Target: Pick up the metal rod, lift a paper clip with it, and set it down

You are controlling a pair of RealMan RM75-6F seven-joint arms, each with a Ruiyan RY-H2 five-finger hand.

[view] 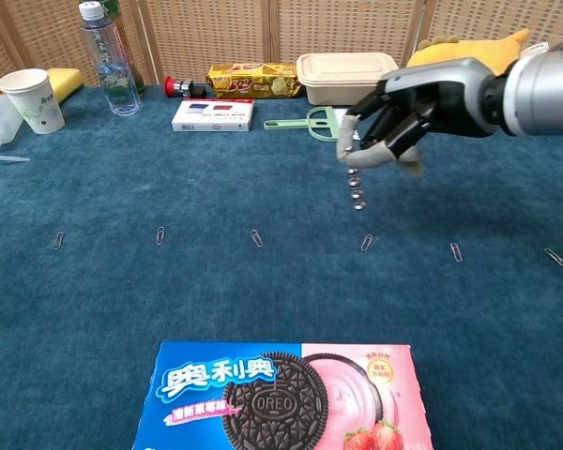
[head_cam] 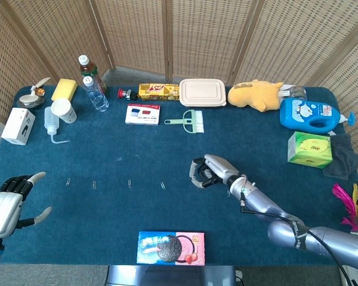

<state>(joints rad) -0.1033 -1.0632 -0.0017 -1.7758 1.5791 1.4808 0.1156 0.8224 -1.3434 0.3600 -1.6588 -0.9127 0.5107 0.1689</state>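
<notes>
While my right hand (view: pixel 394 117) hangs above the table (view: pixel 263 291) grasping the metal rod (view: pixel 356 186), tip downward, a paper clip (view: pixel 367 242) lies just below. My left hand (head_cam: pixel 9 202) rests released, well apart; a brush (view: pixel 327 122) lies behind.

Open blue desk (head_cam: pixel 137 149) surrounds the row of paper clips (view: pixel 255 237); the cookie box (view: pixel 280 396) blocks the 6 o'clock edge, and the brush (head_cam: pixel 191 121) and lunch box (head_cam: pixel 202 92) crowd 12 o'clock.
</notes>
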